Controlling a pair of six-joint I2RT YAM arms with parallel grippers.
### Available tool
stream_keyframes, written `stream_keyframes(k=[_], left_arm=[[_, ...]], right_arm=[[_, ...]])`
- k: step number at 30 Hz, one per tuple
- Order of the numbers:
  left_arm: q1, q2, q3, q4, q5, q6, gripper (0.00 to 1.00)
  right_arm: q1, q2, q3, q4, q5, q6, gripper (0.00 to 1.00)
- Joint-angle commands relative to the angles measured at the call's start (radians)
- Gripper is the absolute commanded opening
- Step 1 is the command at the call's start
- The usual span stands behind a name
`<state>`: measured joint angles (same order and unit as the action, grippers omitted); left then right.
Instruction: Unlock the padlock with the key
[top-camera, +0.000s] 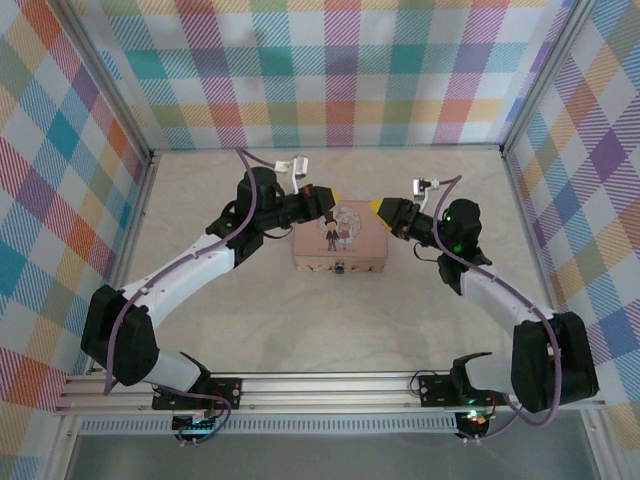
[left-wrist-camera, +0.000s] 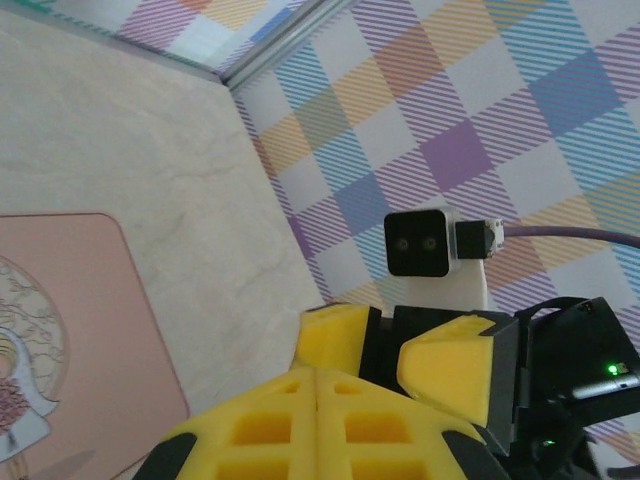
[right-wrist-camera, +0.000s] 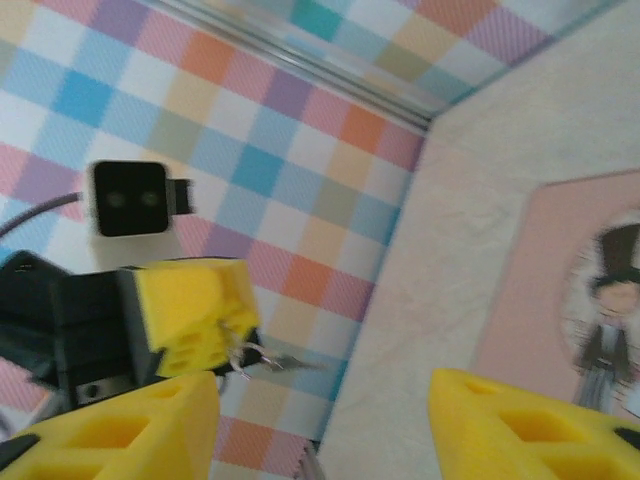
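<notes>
1. My left tool (top-camera: 332, 196) is clenched on the key (right-wrist-camera: 268, 358), by the far edge of the pink tin (top-camera: 312, 248).
2. Right tool (top-camera: 378, 209) is released, nothing in it.
3. Padlock (top-camera: 341, 267) sits at the tin's near edge, so I reckon passing the key to my right tool, inserting and turning are all left.

the tiny blue-teal padlock (top-camera: 341, 267) sits at the middle of the pink tin's (top-camera: 310, 240) near side. the small silver key (right-wrist-camera: 280, 360) juts sideways from the left pincer's (right-wrist-camera: 205, 325) closed yellow tips.
</notes>
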<state>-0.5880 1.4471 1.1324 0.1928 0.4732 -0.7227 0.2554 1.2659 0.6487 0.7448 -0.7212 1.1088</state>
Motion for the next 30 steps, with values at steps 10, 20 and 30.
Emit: stream_keyframes(k=[10,20,30], left_arm=[[-0.058,-0.008,-0.016,0.165,0.013,-0.074,0.0],[-0.065,-0.017,-0.025,0.169,-0.017,-0.073,0.0],[-0.065,-0.022,-0.029,0.168,-0.045,-0.072,0.0]], right_arm=[[0.099,0.169,0.02,0.566,-0.04,0.243,0.43],[0.127,0.162,0.029,0.559,-0.038,0.233,0.33],[0.131,0.164,0.026,0.558,-0.034,0.237,0.18]])
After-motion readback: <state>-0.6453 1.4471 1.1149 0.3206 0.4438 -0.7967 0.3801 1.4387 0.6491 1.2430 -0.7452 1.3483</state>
